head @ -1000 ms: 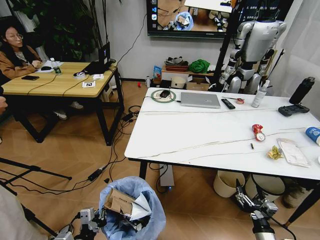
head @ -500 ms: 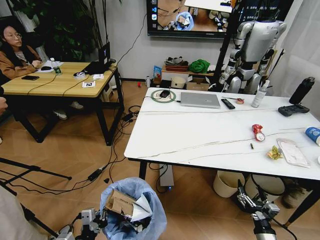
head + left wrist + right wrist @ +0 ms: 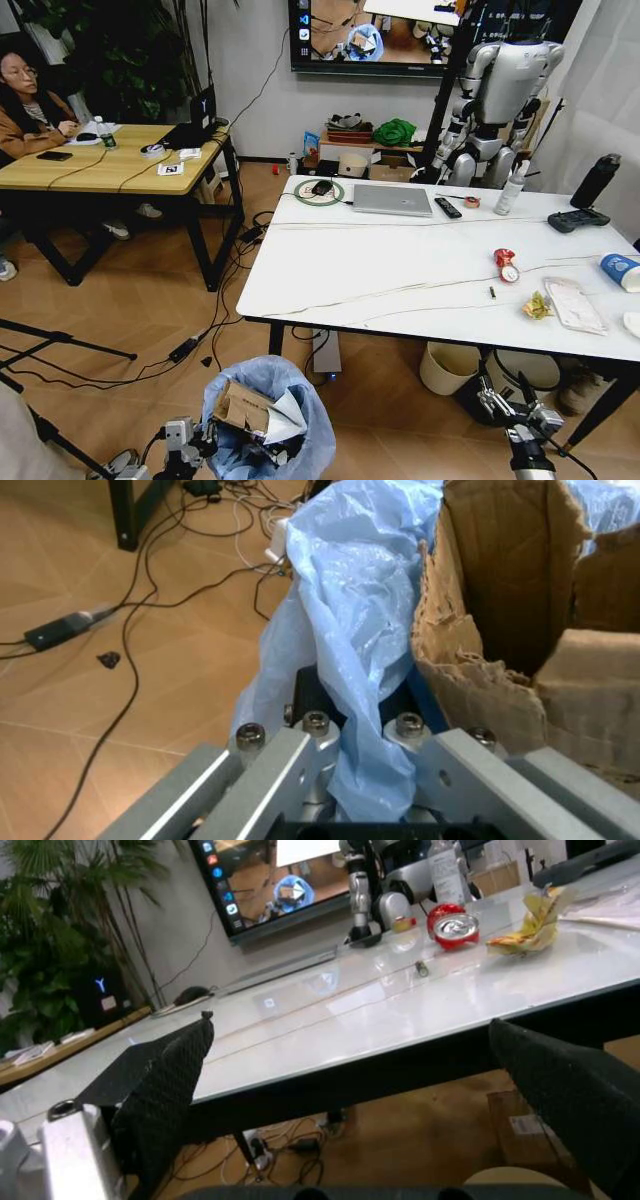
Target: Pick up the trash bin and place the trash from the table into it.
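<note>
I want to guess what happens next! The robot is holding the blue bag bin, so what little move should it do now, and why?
Probably move the whole body to the right along the table, keeping hold of the bin. The left gripper already clamps the trash bin, which holds cardboard, while litter remains on the table.

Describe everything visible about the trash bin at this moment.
The trash bin is small and lined with a crinkly, translucent light-blue plastic bag that drapes over its rim. It sits low in front of the table, on the robot's left. Torn brown cardboard and white tissue stick out of its top. The left gripper is clamped on the bag-covered rim; the bin's body is hidden.
</note>
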